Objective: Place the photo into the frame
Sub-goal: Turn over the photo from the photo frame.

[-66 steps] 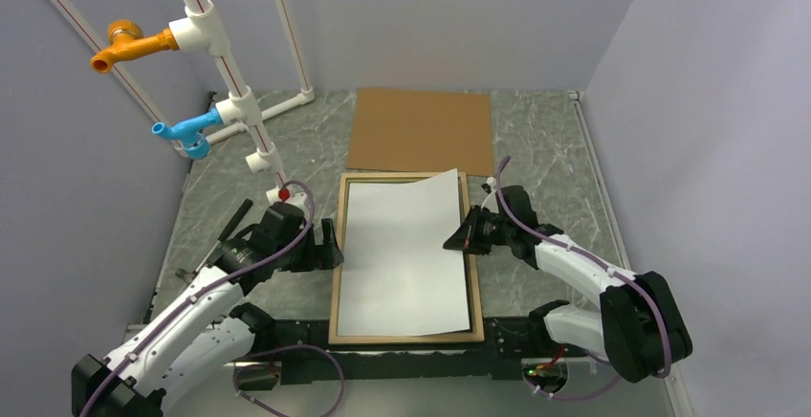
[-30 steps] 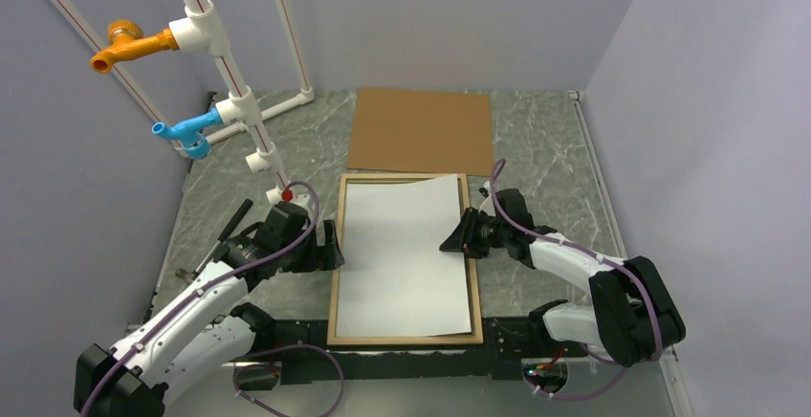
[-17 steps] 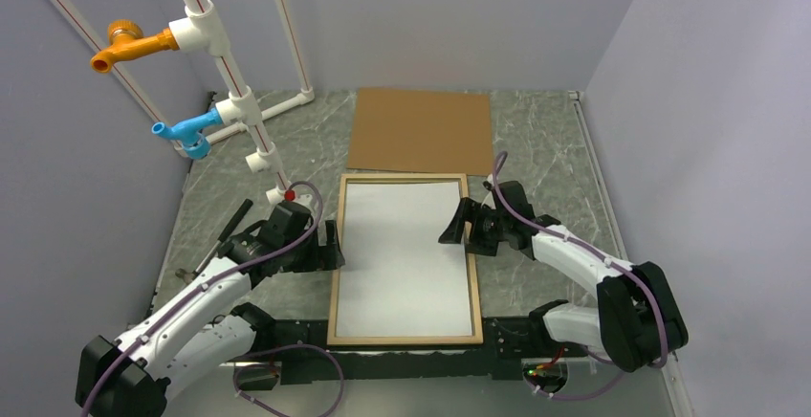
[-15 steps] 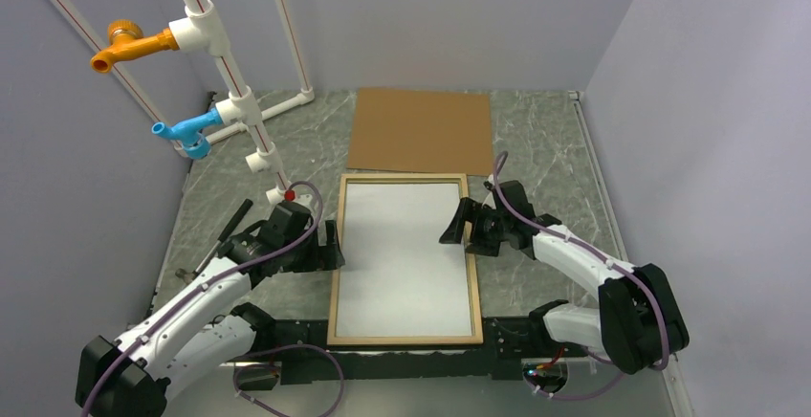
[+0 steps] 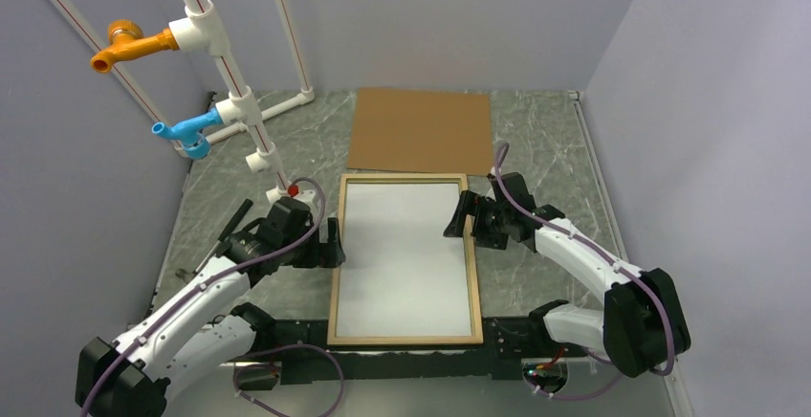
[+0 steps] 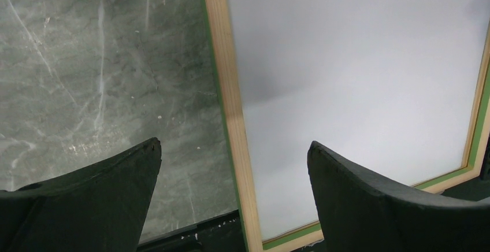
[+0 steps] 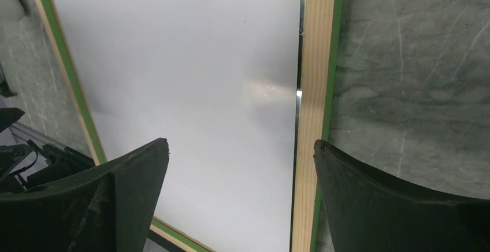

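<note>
The frame (image 5: 336, 264) lies flat on the marble table, pale wood face up, with a green outer edge. Inside it the photo (image 5: 404, 254) lies flat with its white back up. My left gripper (image 5: 330, 242) is open over the frame's left rail. In the left wrist view the gripper (image 6: 233, 144) straddles that rail (image 6: 231, 107), with the photo (image 6: 358, 73) to its right. My right gripper (image 5: 461, 218) is open above the frame's right rail and holds nothing. The right wrist view shows the gripper (image 7: 241, 143) wide over the photo (image 7: 190, 61) and the rail (image 7: 315, 61).
A plain brown backing board (image 5: 421, 130) lies flat just behind the frame. A white pipe rack (image 5: 206, 34) with an orange and a blue tap stands at the back left. The black base bar (image 5: 402, 355) runs along the near edge. Grey walls close in on both sides.
My right gripper opened and let go of the photo's right edge, then drew slightly back. The photo's raised corner dropped and it now lies flat in the frame. The left gripper barely moved.
</note>
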